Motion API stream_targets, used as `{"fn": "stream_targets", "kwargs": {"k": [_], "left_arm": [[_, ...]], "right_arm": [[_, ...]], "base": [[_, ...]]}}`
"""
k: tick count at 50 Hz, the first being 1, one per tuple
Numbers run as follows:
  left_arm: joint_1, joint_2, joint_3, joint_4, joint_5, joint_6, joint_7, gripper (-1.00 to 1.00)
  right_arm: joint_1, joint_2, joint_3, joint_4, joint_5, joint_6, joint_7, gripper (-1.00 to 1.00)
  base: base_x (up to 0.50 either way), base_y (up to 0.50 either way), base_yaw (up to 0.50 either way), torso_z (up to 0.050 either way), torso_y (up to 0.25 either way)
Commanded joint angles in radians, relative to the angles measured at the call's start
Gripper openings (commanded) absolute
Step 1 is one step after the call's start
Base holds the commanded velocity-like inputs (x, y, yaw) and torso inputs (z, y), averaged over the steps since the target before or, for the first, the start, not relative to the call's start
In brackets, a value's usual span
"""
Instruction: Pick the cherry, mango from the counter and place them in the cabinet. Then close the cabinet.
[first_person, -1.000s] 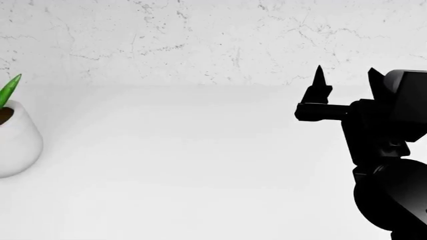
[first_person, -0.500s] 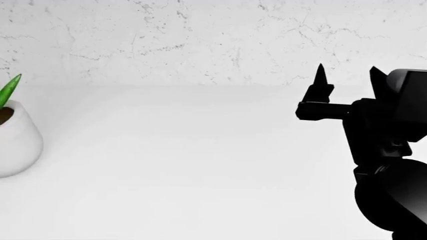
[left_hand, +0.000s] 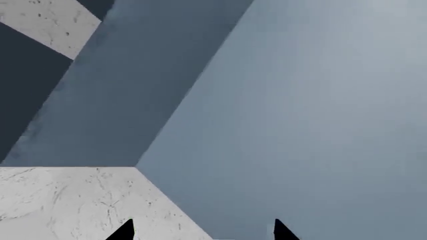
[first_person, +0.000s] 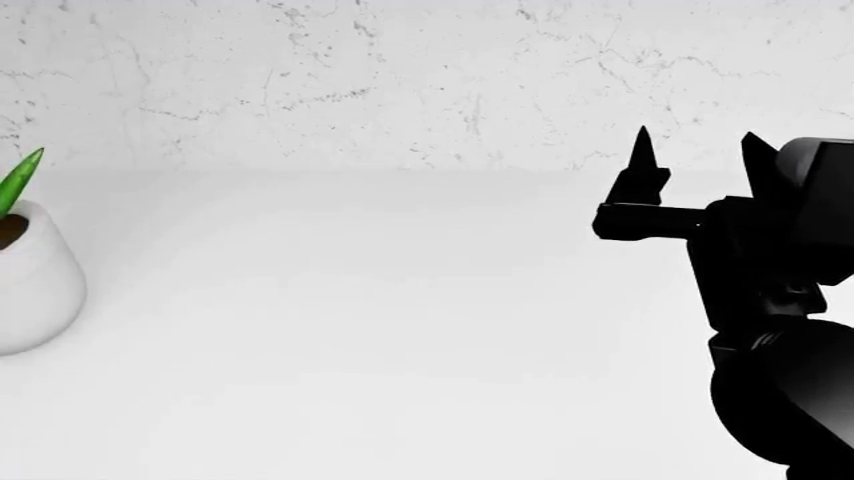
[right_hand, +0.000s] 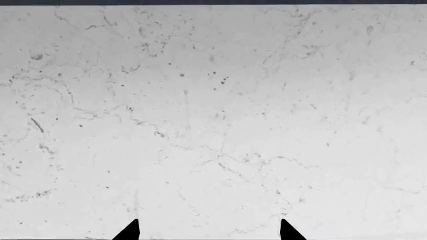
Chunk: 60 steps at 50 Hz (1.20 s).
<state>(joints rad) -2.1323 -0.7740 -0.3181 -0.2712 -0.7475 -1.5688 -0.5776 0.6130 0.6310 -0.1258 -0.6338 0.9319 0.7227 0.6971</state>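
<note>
The white counter (first_person: 400, 330) fills most of the head view, running back to a marbled white wall (first_person: 400, 80). Neither the cherry nor the mango shows in any of the three views, so where they lie cannot be told. At the counter's left edge of view stands a white plant pot (first_person: 34, 285) with a green leaf (first_person: 19, 178) rising from it. Well apart from the pot, in the near foreground at the right, the black right arm (first_person: 774, 330) rises above the worktop, its bulky forearm upright and its wrist bent so that the right gripper (first_person: 694, 165) points up and toward the wall; one slim pointed finger (first_person: 642, 160) stands clear of the wrist block, and a second point shows beside it with open space between them. In the right wrist view the two finger tips (right_hand: 130, 231) are spread wide with nothing between them, facing the veined white wall. The left arm does not show in the head view; in its own wrist view the left gripper (left_hand: 203, 231) has its tips held wide too, empty, aimed at blue-grey cabinet panels (left_hand: 300, 125) that meet a marbled white surface (left_hand: 73, 200).
</note>
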Motion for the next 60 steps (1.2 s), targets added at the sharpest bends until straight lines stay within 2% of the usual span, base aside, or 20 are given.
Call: {"fn": "stream_targets", "kwargs": {"k": [1,6,17,46,52,60], "left_arm": [[-0.034,-0.132,0.039,0.096,-0.499,0.004,-0.225,1.00],[-0.046,-0.126,0.064,0.083,-0.613,0.014,-0.299,1.00],[-0.088,-0.049,0.123,0.058,-0.760,0.024,-0.386,1.00],[-0.209,0.119,0.259,0.023,-1.012,0.096,-0.488,1.00],[-0.224,0.125,0.329,0.010,-1.049,0.214,-0.464,1.00],[-0.224,0.158,0.336,-0.038,-1.094,0.331,-0.506,1.00]], "right_arm": [[-0.060,-0.024,-0.007,-0.001,0.000,0.000,0.002,1.00],[-0.059,-0.022,-0.006,-0.004,0.003,0.002,0.005,1.00],[-0.062,-0.018,0.000,-0.005,0.009,-0.002,0.006,1.00],[-0.063,-0.016,-0.006,-0.003,0.007,-0.010,0.004,1.00],[-0.061,-0.015,-0.005,-0.007,0.014,-0.008,0.007,1.00],[-0.062,-0.012,0.001,-0.013,0.023,-0.008,0.011,1.00]], "base": [[0.00,0.00,0.00,0.000,0.000],[0.00,0.00,0.00,0.000,0.000],[0.00,0.00,0.00,0.000,0.000],[0.00,0.00,0.00,0.000,0.000],[0.00,0.00,0.00,0.000,0.000],[0.00,0.00,0.00,0.000,0.000]]}}
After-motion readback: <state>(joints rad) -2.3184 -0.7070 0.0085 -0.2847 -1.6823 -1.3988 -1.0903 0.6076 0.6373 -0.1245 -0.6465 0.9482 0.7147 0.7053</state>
